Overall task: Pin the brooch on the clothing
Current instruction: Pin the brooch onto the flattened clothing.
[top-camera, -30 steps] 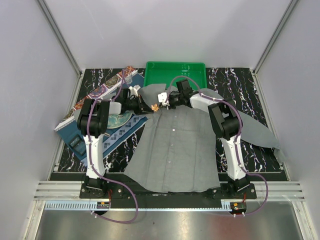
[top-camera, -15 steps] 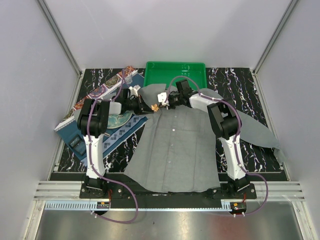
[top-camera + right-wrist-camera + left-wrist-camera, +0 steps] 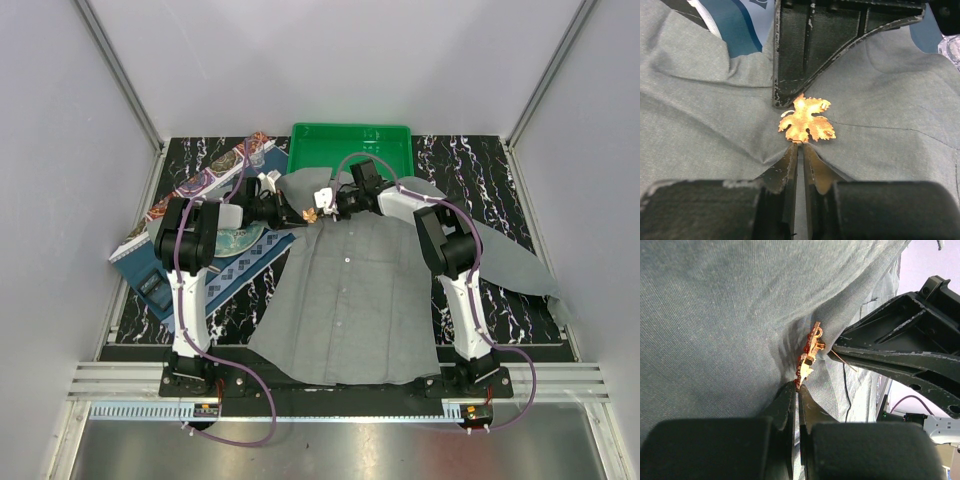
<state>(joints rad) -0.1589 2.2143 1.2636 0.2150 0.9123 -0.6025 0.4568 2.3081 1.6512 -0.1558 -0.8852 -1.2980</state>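
The grey shirt (image 3: 350, 290) lies flat on the table, collar toward the back. The small orange leaf-shaped brooch (image 3: 311, 214) sits on the shirt near the collar. It shows face-on in the right wrist view (image 3: 807, 122) and edge-on in the left wrist view (image 3: 810, 357). My left gripper (image 3: 297, 212) comes in from the left and is shut with its tips (image 3: 797, 385) on the brooch's edge, where cloth bunches. My right gripper (image 3: 326, 209) comes in from the right. Its jaws are shut to a thin slit at the brooch's lower edge (image 3: 800, 145).
A green tray (image 3: 350, 140) stands behind the collar. A dark blue patterned placemat (image 3: 215, 250) with a round plate and a small clear jar (image 3: 257, 152) lies at the left. The shirt's right sleeve (image 3: 515, 265) spreads across the dark marbled table.
The right arm has stayed in place. Both grippers stay closed at the brooch, which has barely moved.
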